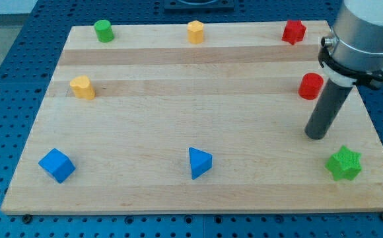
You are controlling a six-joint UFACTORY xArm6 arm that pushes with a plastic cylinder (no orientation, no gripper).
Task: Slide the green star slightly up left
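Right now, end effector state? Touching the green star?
No hand on this arm, only the rod: my tip rests on the board up-left of the green star, apart from it, holding nothing, below the red cylinder.

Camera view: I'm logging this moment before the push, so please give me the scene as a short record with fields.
board: wooden board on a blue surface
target: green star, near the view's bottom right corner
my tip: my tip, up left of the green star, apart from it
nearest other block: red cylinder, above my tip
top row: green cylinder, orange block, red star
left: yellow block
bottom row: blue cube, blue triangle
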